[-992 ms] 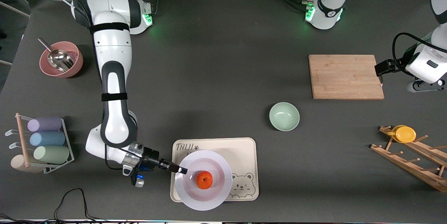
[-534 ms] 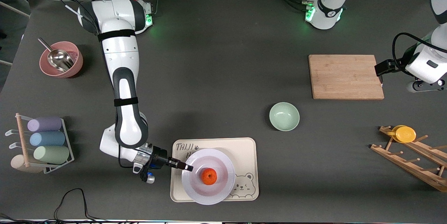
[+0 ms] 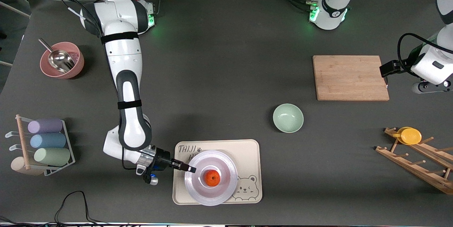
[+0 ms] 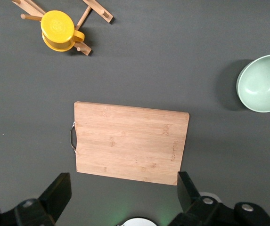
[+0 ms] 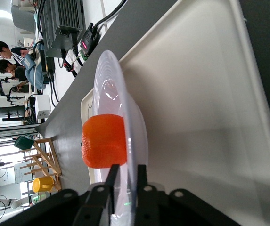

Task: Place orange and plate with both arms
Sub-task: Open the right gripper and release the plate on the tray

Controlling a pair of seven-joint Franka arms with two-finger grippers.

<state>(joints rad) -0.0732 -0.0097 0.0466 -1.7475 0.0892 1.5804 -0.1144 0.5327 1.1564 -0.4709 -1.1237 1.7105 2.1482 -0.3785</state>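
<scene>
The pale plate lies low over the cream bear tray, near the front camera, and the orange rests in its middle. My right gripper is shut on the plate's rim at the side toward the right arm's end. In the right wrist view its fingers pinch the rim of the plate, with the orange just past them and the tray under it. My left gripper is open and empty, waiting high over the edge of the cutting board.
A mint-green bowl stands between the tray and the wooden cutting board. A wooden rack with a yellow cup is at the left arm's end. A pink bowl with a scoop and a cup rack are at the right arm's end.
My right arm has carried the plate with the orange a little toward the left arm's end and lowered it over the tray. The left arm has not moved.
</scene>
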